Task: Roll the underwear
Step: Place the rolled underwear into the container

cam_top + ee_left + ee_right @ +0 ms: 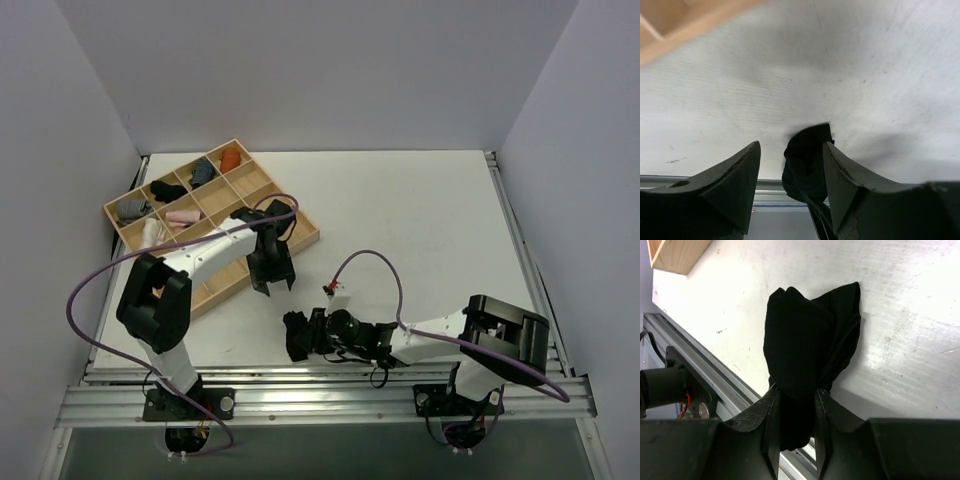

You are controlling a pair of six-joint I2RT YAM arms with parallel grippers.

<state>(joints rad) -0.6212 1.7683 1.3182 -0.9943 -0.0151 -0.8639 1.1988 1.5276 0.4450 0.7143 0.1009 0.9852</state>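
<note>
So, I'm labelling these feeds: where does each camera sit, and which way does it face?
Top external: above and behind the arms, looking down on the table; both arms show whole, with left gripper and right gripper.
Left wrist: on the left arm, facing the table's near edge; its open fingers frame the underwear.
Right wrist: on the right arm, facing across the table; its fingers pinch the underwear.
Shared: all three show the underwear; both wrist views catch the tray corner.

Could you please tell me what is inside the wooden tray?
The tray holds a grey bundle, black bundle, dark grey bundle, orange bundle, pink bundle and white bundle. The left arm covers some near compartments; their contents cannot be seen.
</note>
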